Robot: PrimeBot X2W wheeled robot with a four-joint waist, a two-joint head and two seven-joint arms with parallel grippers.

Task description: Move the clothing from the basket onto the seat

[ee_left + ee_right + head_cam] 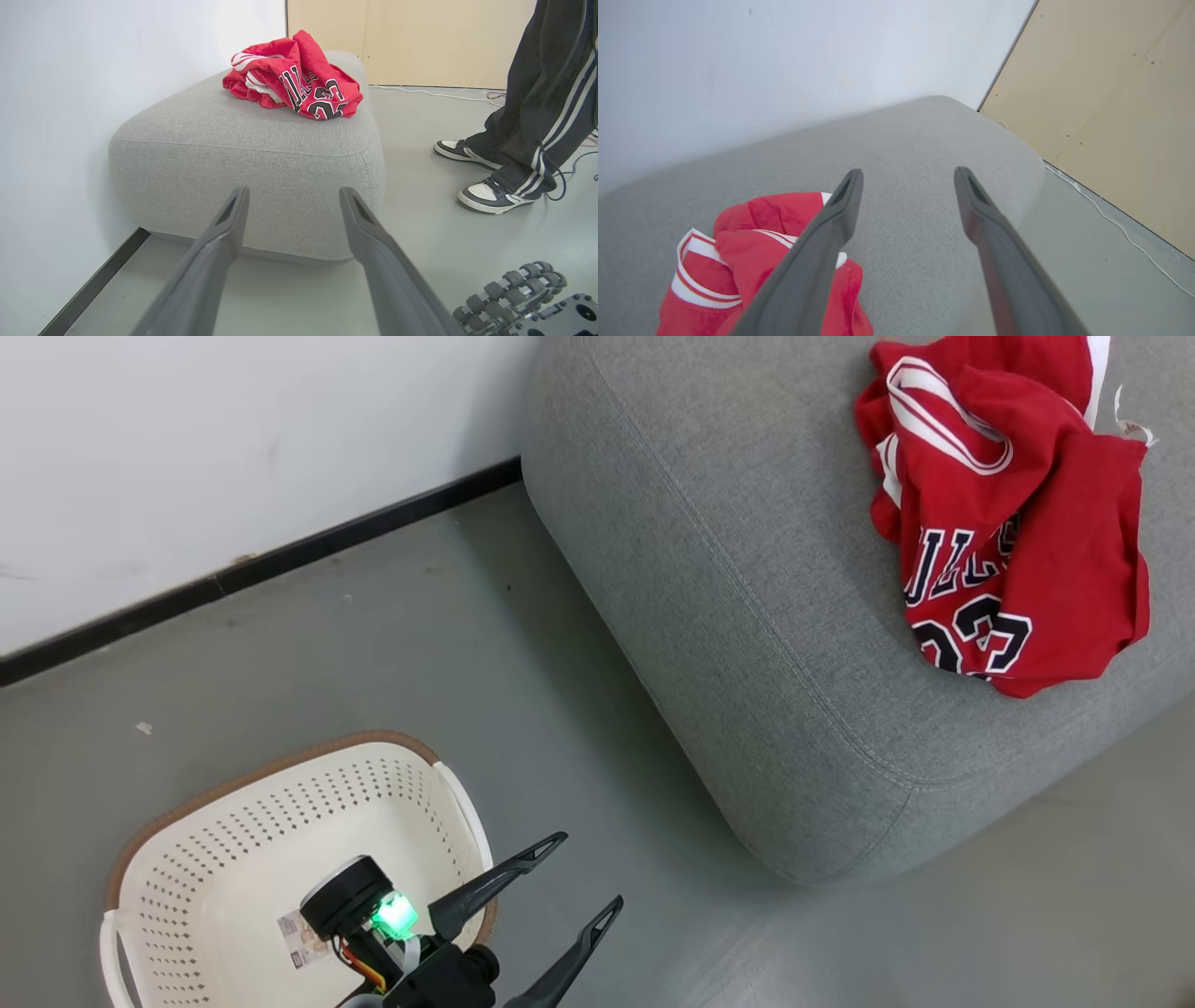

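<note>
The red clothing (1008, 523) with white trim and black-and-white lettering lies bunched on the grey seat (747, 579). On the floor at the lower left stands the cream basket (233, 821), with just a paper label (303, 938) on its bottom. My left gripper (588, 870) hangs open and empty by the basket's right rim, pointing toward the seat. From the left wrist, that gripper (294, 191) faces the seat (243, 154) and the clothing (299, 79). My right gripper (909, 172) is open and empty above the seat (915, 140), with the clothing (752, 242) beside its left finger.
A white wall (187, 448) with a dark skirting runs behind the basket and seat. A person's legs and shoes (495, 193) stand on the grey floor right of the seat. My wheeled base (514, 289) shows low right. A white cable (1111, 219) trails along the tan panel.
</note>
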